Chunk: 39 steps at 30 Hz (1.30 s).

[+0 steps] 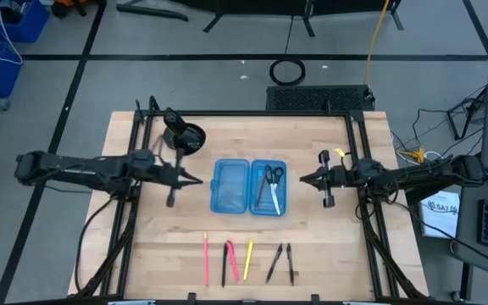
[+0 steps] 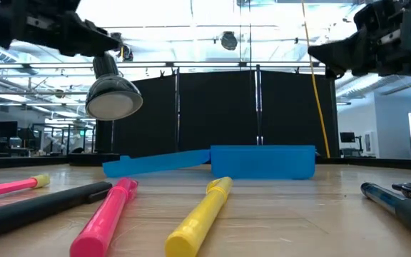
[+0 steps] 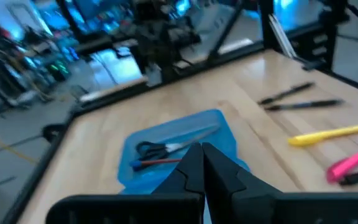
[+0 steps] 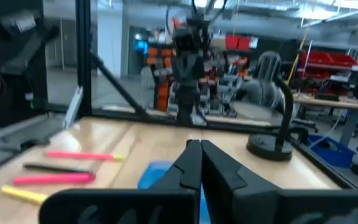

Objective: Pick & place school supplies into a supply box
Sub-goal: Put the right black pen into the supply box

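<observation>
The translucent blue supply box (image 1: 249,186) lies open on the table's middle, both halves flat. Its right half holds dark-handled scissors (image 1: 273,175) and a thin pen; the left wrist view shows the scissors (image 3: 159,149) beside a red pen. Several loose pens lie in a row near the near edge: pink (image 1: 206,258), black (image 1: 224,263), red-pink (image 1: 233,260), yellow (image 1: 248,259) and two dark ones (image 1: 282,263). My left gripper (image 1: 197,179) hovers shut just left of the box. My right gripper (image 1: 303,179) hovers shut just right of it. Both are raised above the table.
A black round-headed lamp-like object (image 1: 185,137) stands on the table behind the box's left half, close to my left arm. Black frame rails (image 1: 358,161) run along the table's left and right sides. Bare wood lies between the box and the row of pens.
</observation>
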Each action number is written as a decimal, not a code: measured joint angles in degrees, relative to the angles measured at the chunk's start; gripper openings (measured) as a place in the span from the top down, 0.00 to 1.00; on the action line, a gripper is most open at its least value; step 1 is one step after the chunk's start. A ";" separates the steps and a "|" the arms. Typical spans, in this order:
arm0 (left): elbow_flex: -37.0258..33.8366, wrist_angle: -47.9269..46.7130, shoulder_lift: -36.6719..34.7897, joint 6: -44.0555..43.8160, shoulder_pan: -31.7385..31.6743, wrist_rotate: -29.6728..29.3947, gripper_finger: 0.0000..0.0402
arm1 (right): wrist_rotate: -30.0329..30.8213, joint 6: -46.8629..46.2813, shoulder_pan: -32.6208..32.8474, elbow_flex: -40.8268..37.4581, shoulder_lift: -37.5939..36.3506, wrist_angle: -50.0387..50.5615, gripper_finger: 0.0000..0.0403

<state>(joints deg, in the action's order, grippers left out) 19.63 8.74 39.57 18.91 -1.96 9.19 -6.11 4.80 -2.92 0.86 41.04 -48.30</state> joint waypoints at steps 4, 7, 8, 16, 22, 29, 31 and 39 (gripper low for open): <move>-5.22 0.39 -8.60 0.47 -0.31 0.06 1.00 | -0.07 -1.43 0.02 0.00 0.00 -2.25 1.00; -10.45 3.70 -13.54 1.63 -0.82 -0.22 1.00 | 0.11 -3.85 0.02 0.41 0.02 -5.42 1.00; -12.22 5.30 -14.57 1.71 -1.27 -0.24 1.00 | 0.08 -4.52 0.02 1.05 -0.02 -6.21 1.00; -18.57 12.80 -17.18 -0.79 -6.57 -2.35 0.97 | 3.03 -4.33 3.86 16.10 1.08 13.84 1.00; -18.13 15.39 -17.16 -0.92 -9.42 -9.94 0.99 | 10.71 -12.07 11.44 36.35 6.04 45.45 1.00; -18.11 17.23 -17.16 -0.98 -11.51 -12.37 0.95 | 20.05 -27.43 25.11 58.93 18.55 64.37 1.00; -18.11 17.28 -17.16 -1.02 -11.76 -12.26 0.93 | 23.70 -32.37 28.98 65.88 23.56 70.72 1.00; -18.04 16.56 -17.11 -2.07 -11.95 -12.24 0.93 | 25.22 -60.80 37.24 80.78 42.42 86.39 1.00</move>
<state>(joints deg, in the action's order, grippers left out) 1.58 25.30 22.47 16.84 -13.91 -3.05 19.12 -56.00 34.32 81.65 83.45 38.09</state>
